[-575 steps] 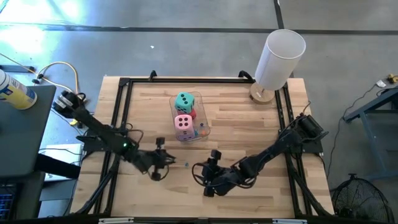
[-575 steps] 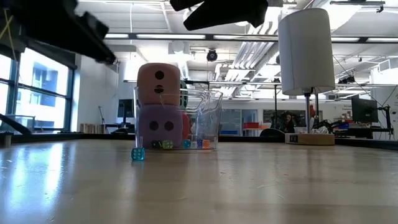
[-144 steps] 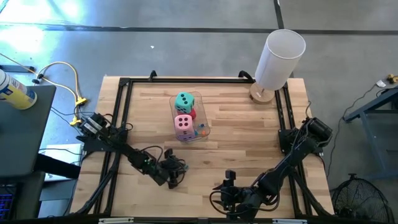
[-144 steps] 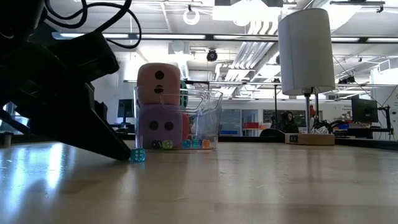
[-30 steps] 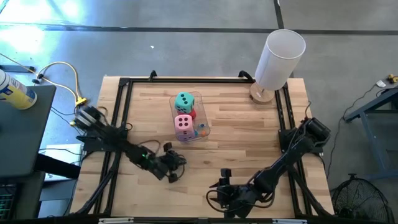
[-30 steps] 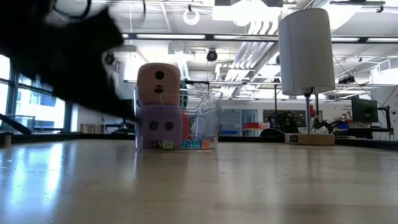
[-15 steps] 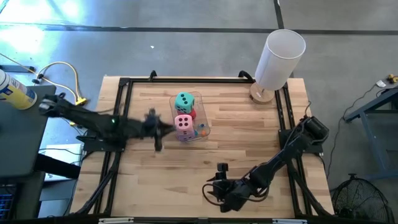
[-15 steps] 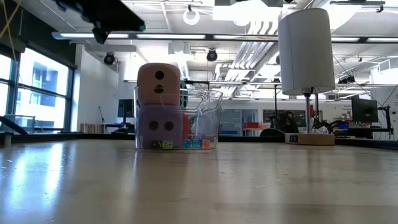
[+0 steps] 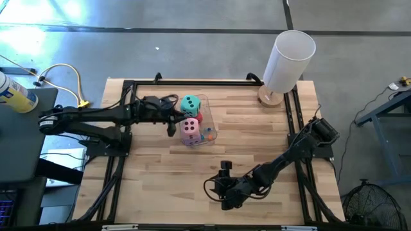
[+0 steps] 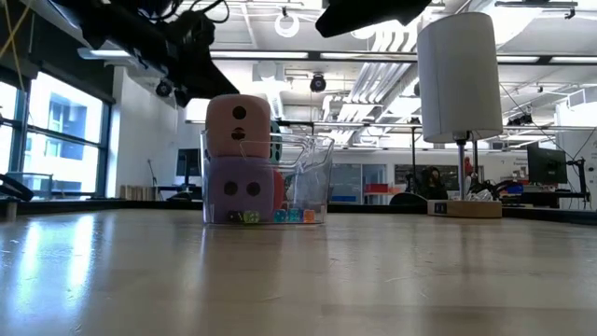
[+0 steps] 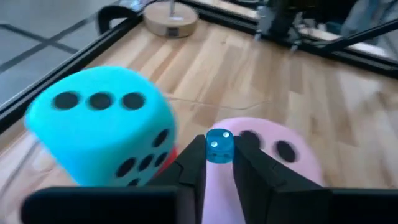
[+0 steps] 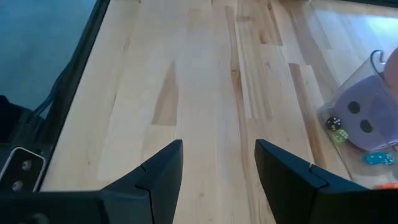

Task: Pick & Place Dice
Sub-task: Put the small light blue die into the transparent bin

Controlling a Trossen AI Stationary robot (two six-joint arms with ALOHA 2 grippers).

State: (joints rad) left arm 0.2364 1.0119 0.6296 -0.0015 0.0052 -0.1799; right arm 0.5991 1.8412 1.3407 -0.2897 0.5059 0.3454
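Note:
Four foam dice sit stacked in a clear container [image 9: 209, 131] at the table's middle: teal [image 9: 190, 104], pink [image 9: 189, 128], red [image 9: 200, 117], and purple [image 10: 241, 189] under the pink one. My left gripper [image 9: 172, 120] hovers at the container's left side, level with the teal [image 11: 99, 134] and pink [image 11: 267, 155] dice, shut on a tiny blue cube [image 11: 217, 147]. My right gripper [image 9: 219, 185] is open over the near part of the table, its fingers spread above bare wood [image 12: 217, 165]. My left gripper pinches the tiny blue cube [image 11: 217, 153] between its two fingertips [image 11: 194, 167], one on each opposite face. The fingers come about level from the table's left side. The cube is lifted clear, in the air just before the pink die.
A white cylinder lamp [image 9: 287, 61] on a round wooden base stands at the far right corner. Black frame rails [image 9: 125, 128] run along the table's sides. Tiny coloured beads [image 10: 280, 216] lie on the container's floor. Bare wood stretches near and right of the container.
My left gripper has risen from the near-left part of the table and swung toward the far edge to the container's left side, now shut on the tiny blue cube. My right gripper has drifted a little toward the table's left and far edge, still open.

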